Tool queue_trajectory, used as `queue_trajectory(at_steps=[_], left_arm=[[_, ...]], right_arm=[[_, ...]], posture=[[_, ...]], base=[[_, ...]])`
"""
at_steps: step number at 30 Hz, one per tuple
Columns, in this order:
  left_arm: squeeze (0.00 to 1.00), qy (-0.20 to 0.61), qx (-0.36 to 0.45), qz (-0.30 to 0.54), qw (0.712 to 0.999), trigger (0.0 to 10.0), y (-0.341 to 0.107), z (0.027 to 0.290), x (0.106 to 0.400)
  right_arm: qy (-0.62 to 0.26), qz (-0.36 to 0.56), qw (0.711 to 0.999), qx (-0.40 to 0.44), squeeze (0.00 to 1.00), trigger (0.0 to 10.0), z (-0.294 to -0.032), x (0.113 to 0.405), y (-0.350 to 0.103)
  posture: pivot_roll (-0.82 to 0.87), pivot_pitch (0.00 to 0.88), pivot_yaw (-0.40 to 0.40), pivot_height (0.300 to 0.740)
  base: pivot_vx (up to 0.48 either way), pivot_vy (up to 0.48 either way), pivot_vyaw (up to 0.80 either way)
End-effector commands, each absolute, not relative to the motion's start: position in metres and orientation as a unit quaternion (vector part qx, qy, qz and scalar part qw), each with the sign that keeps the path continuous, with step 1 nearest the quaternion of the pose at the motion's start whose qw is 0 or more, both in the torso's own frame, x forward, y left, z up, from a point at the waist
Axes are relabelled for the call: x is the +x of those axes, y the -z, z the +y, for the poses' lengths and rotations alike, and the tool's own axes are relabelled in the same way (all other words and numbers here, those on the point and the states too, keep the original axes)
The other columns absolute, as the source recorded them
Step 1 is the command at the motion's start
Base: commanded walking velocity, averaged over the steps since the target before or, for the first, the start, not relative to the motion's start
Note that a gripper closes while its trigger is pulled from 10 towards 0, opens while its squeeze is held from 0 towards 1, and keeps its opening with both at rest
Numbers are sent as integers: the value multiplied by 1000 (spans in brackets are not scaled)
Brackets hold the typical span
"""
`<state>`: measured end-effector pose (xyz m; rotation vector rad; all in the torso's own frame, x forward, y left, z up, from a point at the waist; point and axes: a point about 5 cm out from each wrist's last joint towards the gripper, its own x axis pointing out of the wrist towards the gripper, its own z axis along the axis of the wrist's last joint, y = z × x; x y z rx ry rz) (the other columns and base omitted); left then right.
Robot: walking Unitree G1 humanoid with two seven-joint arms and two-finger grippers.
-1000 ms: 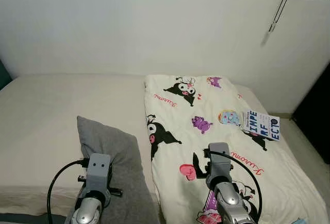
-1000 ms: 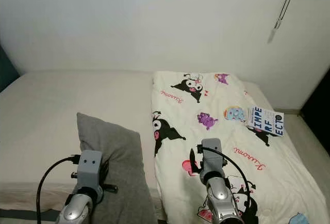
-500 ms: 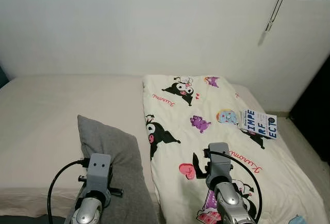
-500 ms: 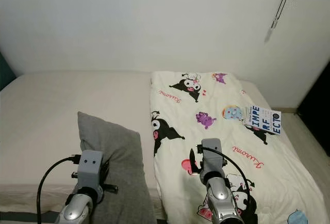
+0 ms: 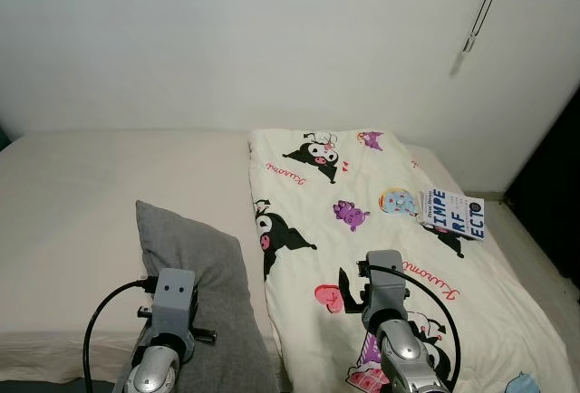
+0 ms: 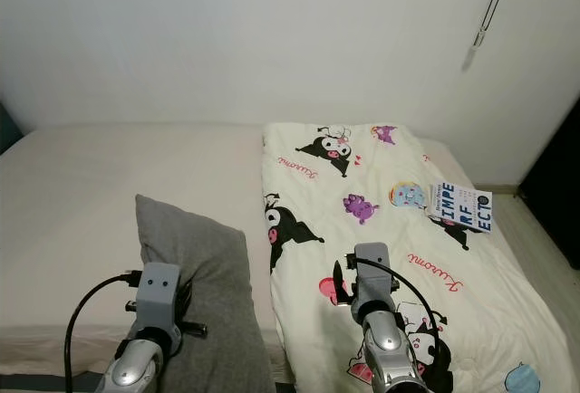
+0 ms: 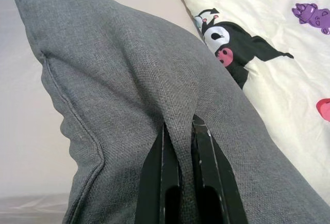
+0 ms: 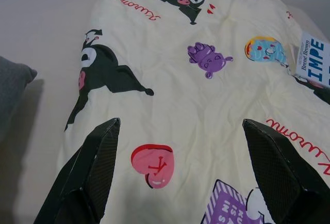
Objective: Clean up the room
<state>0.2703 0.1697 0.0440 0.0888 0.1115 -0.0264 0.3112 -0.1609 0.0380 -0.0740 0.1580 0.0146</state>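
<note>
A cream cartoon-print quilt (image 5: 362, 230) covered the right half of the beige bed (image 5: 82, 194) below a plain white wall (image 5: 227, 40), with a white paperback (image 5: 453, 213) reading "IMPERFECTO" lying on it at 2 o'clock. The grey woven fabric pillow (image 5: 195, 257) lay on the bed's near left part just beside the quilt's edge, its long axis running from 11 o'clock back to 5 o'clock. The left tool (image 7: 181, 146) was clenched on a fold of that pillow, while the right tool (image 8: 180, 167) hung released, fingers wide apart, over the quilt's red heart and "Kuromi" script.
</note>
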Motion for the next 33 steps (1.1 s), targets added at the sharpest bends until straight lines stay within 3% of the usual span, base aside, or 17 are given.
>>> queue_trajectory(at_steps=[1, 25, 33], left_arm=[[0, 17, 52, 20, 998, 10000, -57, 170, 275], [0, 12, 60, 19, 998, 10000, -58, 171, 275], [0, 13, 56, 19, 998, 10000, -58, 169, 275]], right_arm=[[-3, 85, 996, -27, 0, 10000, -161, 308, -34], [-3, 85, 996, -25, 0, 10000, -161, 308, -34], [-3, 85, 996, -26, 0, 10000, -161, 309, -34]], posture=[[51, 105, -17, 740], [53, 102, -16, 740], [53, 100, -18, 740]], base=[[0, 0, 0], [0, 0, 0], [0, -282, 0]])
